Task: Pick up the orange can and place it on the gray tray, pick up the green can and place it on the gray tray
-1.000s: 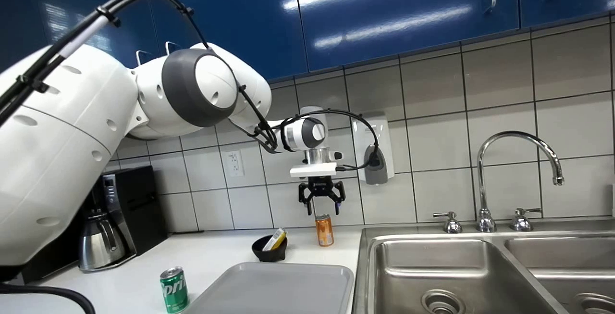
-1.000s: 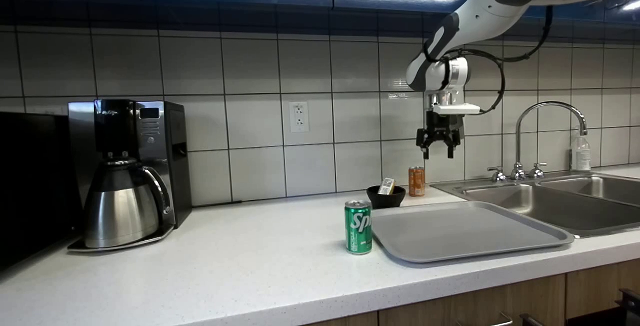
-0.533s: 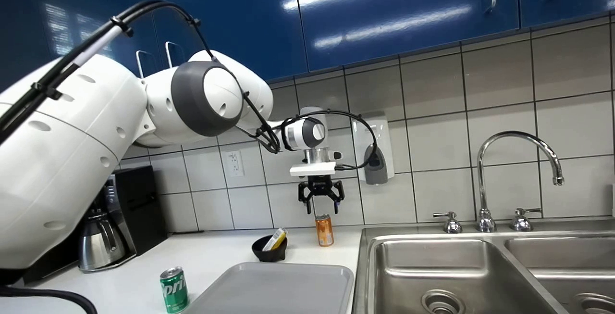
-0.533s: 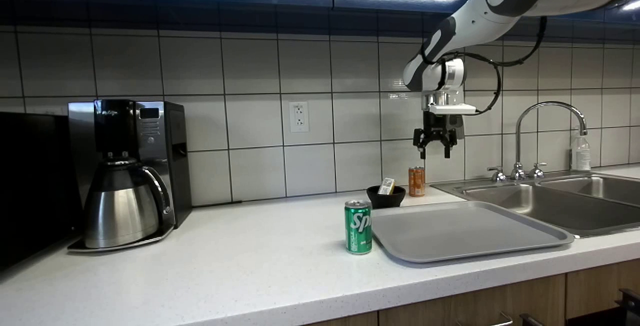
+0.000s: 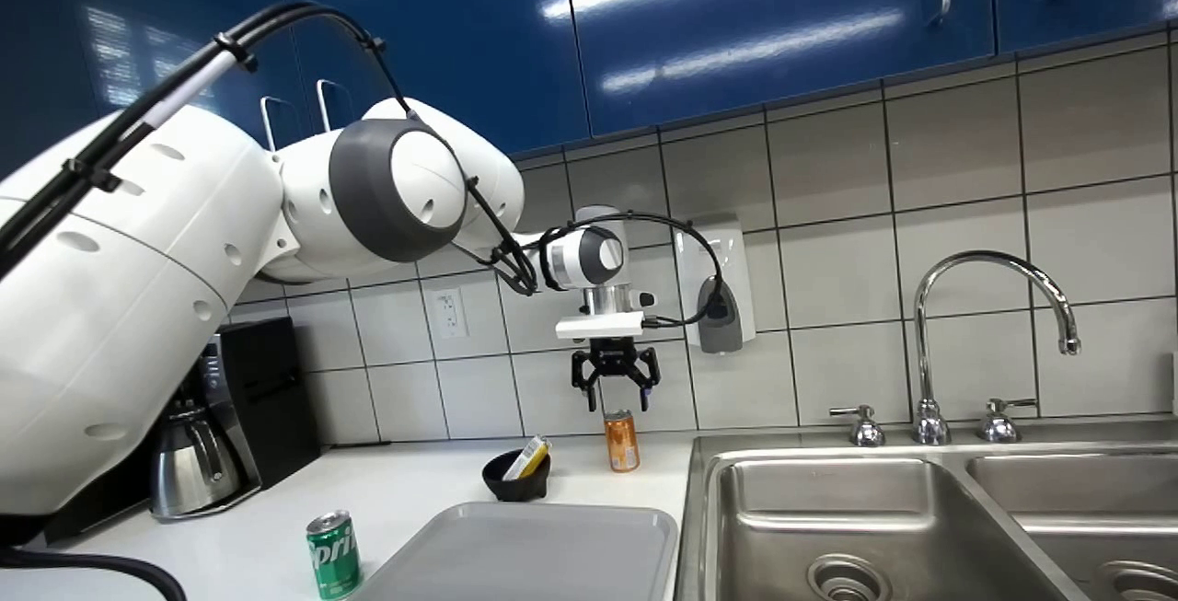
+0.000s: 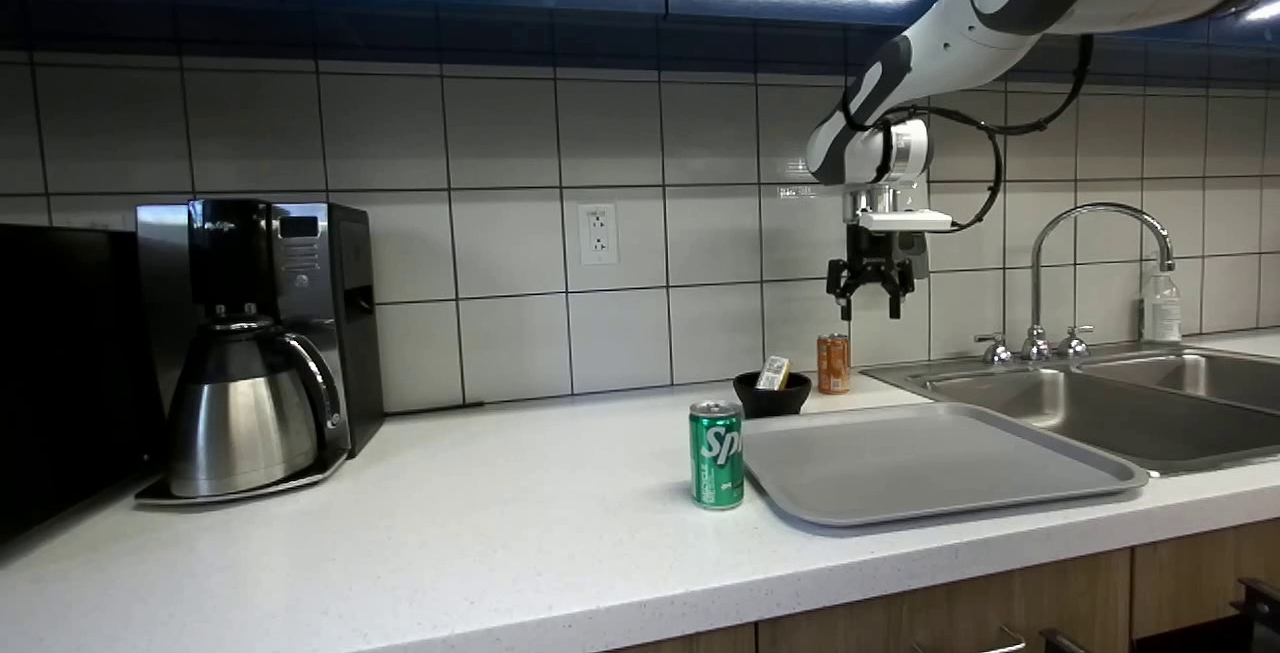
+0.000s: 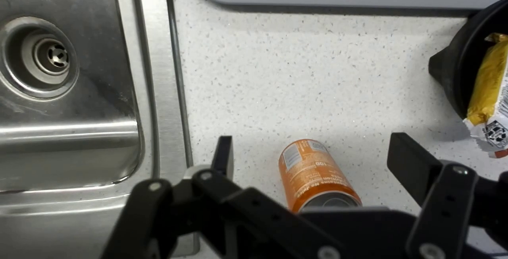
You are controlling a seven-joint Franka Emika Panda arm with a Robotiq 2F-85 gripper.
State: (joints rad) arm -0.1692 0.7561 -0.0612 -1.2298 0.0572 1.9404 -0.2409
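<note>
The orange can (image 5: 622, 443) stands upright on the counter near the backsplash, its lower body and part of its silvery top showing in the wrist view. Above it hangs my gripper (image 5: 618, 400), open and pointing down, with a gap below the fingertips in an exterior view. From the wrist, the orange can (image 7: 313, 173) appears between the spread fingers (image 7: 412, 164), touching neither; the gripper body covers part of its top. The green can (image 6: 717, 455) is upright at the side of the gray tray (image 6: 940, 463). Nothing lies on the tray's visible surface.
A black bowl (image 6: 772, 395) holding a yellow-and-white packet (image 7: 490, 92) sits close beside the orange can. The steel sink (image 5: 828, 509) with its tall faucet (image 5: 925, 343) borders the tray. A soap dispenser (image 5: 718, 288) hangs on the wall behind the gripper. A coffee maker (image 6: 260, 353) stands farther along.
Over the last second the upper arm has dipped and the gripper has shifted slightly, toward the coffee maker's side in an exterior view. In the last half second it barely moves. Cans and tray are unmoved.
</note>
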